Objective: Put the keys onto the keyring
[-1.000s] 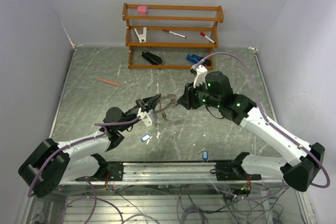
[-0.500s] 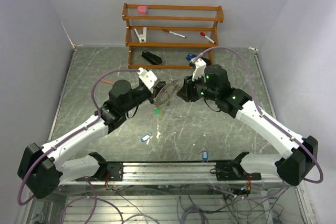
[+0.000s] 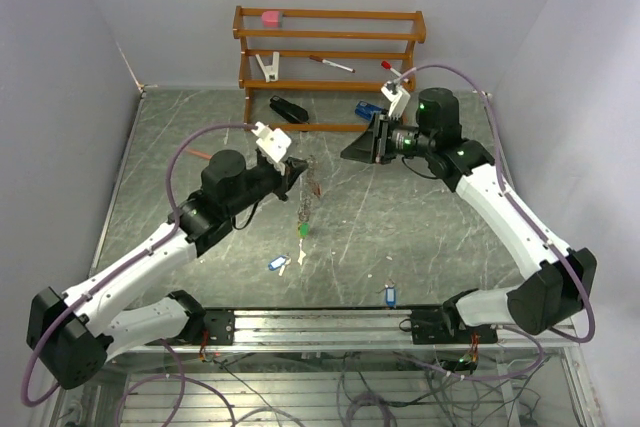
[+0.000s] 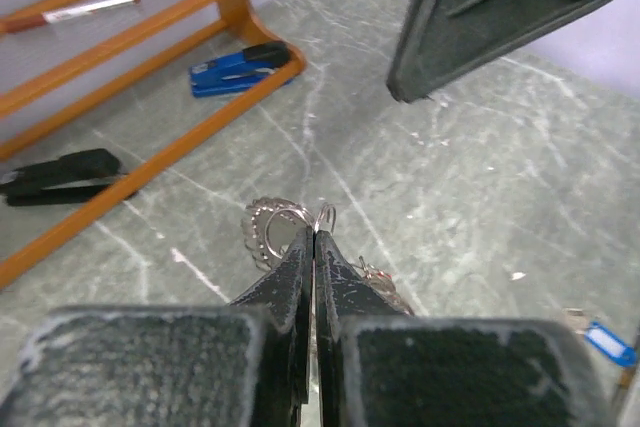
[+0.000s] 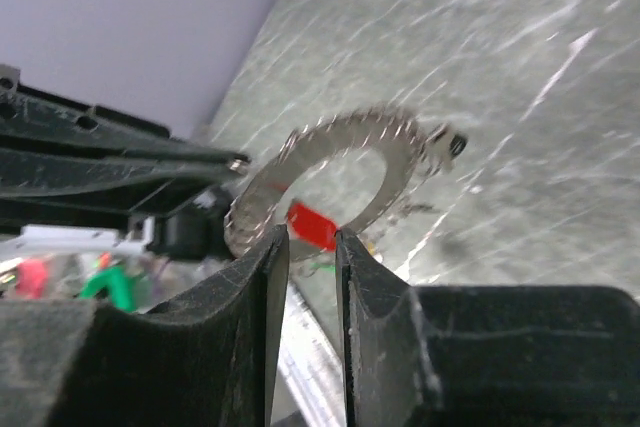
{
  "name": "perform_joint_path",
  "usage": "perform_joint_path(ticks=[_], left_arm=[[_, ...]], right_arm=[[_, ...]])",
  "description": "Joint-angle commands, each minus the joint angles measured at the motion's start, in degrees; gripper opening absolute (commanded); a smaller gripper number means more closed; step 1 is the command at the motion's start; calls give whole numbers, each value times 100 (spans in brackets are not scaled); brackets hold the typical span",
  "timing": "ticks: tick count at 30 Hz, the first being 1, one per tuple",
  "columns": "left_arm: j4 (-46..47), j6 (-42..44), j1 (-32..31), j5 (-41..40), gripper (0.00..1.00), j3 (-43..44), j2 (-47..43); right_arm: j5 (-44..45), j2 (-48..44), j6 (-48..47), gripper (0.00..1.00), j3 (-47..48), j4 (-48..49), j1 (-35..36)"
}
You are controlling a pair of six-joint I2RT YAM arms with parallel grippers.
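Pinches the keyring (image 5: 350,132) in the left tool (image 4: 314,232), pressed together, above the worktop (image 3: 420,237); holds the right tool (image 5: 305,237) slightly spread, empty, nearby.

Silvery keyring (image 5: 345,132), red tag (image 5: 312,225), blue-tagged keys (image 3: 278,264), grey white-veined table (image 3: 420,237), brown rack (image 3: 330,16)

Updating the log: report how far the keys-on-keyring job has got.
Done: red- and green-tagged keys are on the ring. One blue-tagged key and a second key lie loose on the table. In hand: the left gripper is shut on the keyring, held off the table; the right gripper is apart from it, holding nothing. Left: pick up each key and thread it on.
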Motion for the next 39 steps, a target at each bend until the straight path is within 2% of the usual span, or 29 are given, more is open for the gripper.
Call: perform_joint_path(ticks=[1, 3, 8, 10, 14, 18, 27, 33, 39], left_arm=[[920, 1173, 28, -756, 7, -392, -332], [1574, 1653, 28, -925, 7, -783, -347], [3413, 2784, 26, -703, 7, -1661, -180], [3912, 3160, 22, -552, 7, -1908, -102], [4883, 3971, -122, -369, 7, -2388, 36], [5766, 4714, -253, -69, 7, -2773, 241], [6621, 5917, -471, 609, 7, -3196, 562], [6585, 6074, -532, 522, 7, -3258, 517], [6570, 5904, -542, 483, 7, -3322, 449]], right_arm=[[-1278, 175, 1134, 25, 10, -68, -28], [-1494, 185, 1673, 23, -238, 255, -28], [-1420, 151, 2886, 18, -839, 789, -28], [-1293, 172, 2903, 18, -812, 641, -25], [-988, 207, 2860, 26, -713, 323, -19], [-809, 270, 3348, 27, -1050, 813, 20], [-400, 735, 3963, 24, -862, 1273, 610], [-399, 762, 4165, 17, -709, 1328, 716], [-310, 725, 3803, 19, -553, 887, 756]])
